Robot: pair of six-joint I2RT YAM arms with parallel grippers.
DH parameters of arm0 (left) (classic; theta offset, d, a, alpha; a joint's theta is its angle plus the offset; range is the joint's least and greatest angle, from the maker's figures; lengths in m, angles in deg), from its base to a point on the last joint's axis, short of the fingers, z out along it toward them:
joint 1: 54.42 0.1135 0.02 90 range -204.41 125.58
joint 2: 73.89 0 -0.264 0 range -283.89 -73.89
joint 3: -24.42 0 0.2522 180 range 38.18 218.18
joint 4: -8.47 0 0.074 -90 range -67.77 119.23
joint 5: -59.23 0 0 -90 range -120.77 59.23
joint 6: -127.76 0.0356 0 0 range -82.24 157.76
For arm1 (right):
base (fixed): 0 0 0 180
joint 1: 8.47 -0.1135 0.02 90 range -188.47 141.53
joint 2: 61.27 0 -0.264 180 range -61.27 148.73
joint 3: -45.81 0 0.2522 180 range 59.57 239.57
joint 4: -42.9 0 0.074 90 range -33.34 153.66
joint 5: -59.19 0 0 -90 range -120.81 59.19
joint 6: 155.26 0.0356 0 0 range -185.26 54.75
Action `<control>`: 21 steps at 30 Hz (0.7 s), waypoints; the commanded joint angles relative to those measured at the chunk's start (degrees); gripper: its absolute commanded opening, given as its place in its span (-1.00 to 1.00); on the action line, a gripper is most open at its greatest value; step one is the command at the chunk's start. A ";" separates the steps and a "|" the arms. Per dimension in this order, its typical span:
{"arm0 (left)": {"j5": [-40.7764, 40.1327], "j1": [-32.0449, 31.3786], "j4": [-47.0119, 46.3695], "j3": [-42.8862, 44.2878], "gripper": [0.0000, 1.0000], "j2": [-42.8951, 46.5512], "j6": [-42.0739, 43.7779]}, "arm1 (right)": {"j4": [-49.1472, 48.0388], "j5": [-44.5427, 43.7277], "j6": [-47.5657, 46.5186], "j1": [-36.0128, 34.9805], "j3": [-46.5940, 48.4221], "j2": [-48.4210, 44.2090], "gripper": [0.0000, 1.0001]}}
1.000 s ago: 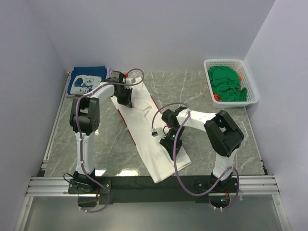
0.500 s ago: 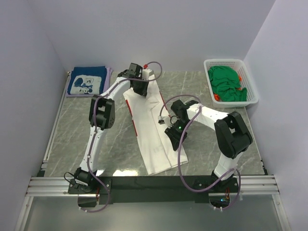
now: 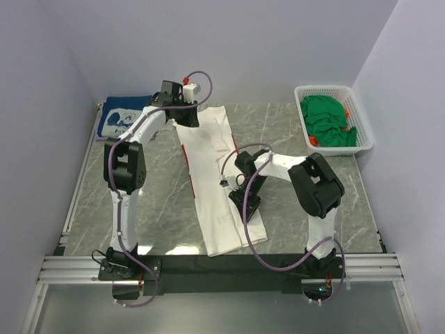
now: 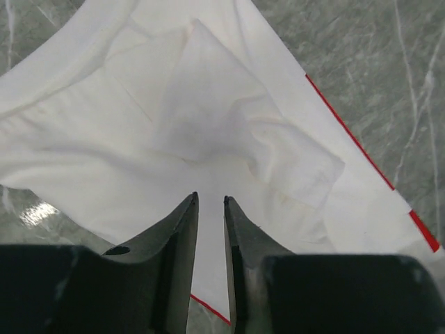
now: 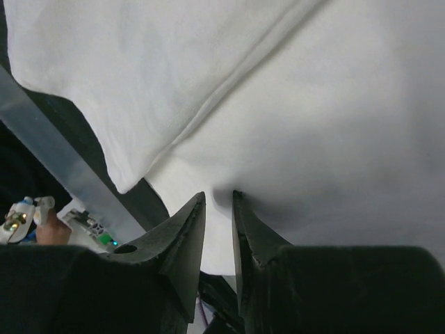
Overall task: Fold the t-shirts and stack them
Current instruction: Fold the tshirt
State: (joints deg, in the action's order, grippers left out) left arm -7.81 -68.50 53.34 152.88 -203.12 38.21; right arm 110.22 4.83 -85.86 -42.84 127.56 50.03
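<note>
Down the middle of the table [image 3: 313, 188], the big white t-shirt [image 3: 212, 174] lies in one long narrow strip, running from the far edge toward the arm bases, with a sliver of red print [image 4: 361, 149] peeking out along each side. So I'd say the lengthwise folds are done and we're sitting right before the crosswise fold.

Left gripper [image 3: 186, 120] hangs over the far end of the strip. From its wrist cam the jaws are only a thin slit apart, and nothing is caught in them. The cloth just lies flat and a bit rumpled underneath.

Right gripper [image 3: 245, 207] is at the right-hand edge of the strip, down toward the near end. Its jaws are nearly together too, with the tips pushed right up against white fabric. Honestly I can't tell if there's a layer pinched in there or if it's only pressing down.

Navy t-shirt [image 3: 119, 122] is already folded in the far left corner. The green ones [image 3: 325, 120] are bunched up in the white basket [image 3: 327, 89] at far right.

For the next move, my guess is both arms need a proper grip on one end of the strip, both corners, so it can be carried over the other end without the side folds sliding open. After that it goes onto the navy one.
</note>
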 commanded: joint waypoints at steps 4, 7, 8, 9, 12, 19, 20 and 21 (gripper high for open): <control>-0.02 -1.38 2.02 -6.76 -0.51 1.36 -5.45 | -3.55 6.19 2.31 -5.88 4.87 5.32 -0.40; -0.54 -1.47 3.24 -6.16 -0.56 -1.10 -7.21 | -3.37 7.69 2.85 -6.06 6.98 5.33 -0.40; -0.37 -1.47 3.69 -5.71 -0.60 -1.90 -7.56 | -3.20 7.87 2.85 -6.06 7.25 4.98 -0.40; -0.11 -1.47 3.95 -5.01 -0.63 -3.21 -7.83 | -3.55 7.96 2.85 -6.06 7.25 4.45 -0.39; 0.42 -1.91 4.22 -2.82 -0.69 -6.19 -9.06 | -3.38 8.04 2.58 -5.97 7.16 3.65 -0.38; -1.86 -2.00 7.20 9.30 -0.76 -15.60 -8.98 | -3.64 7.69 2.14 -4.74 8.13 6.64 -0.36; -1.61 -1.91 7.38 10.80 -0.77 -16.66 -8.89 | -3.55 7.69 2.14 -4.39 8.82 6.82 -0.36; -1.60 -1.56 7.47 13.51 -0.77 -18.41 -8.80 | -3.55 7.61 2.14 -3.87 9.27 7.17 -0.36</control>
State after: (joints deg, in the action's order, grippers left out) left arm -7.44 -70.14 60.64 161.22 -216.49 29.49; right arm 108.34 12.70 -83.08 -48.13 134.14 55.87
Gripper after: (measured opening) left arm 0.117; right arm 0.317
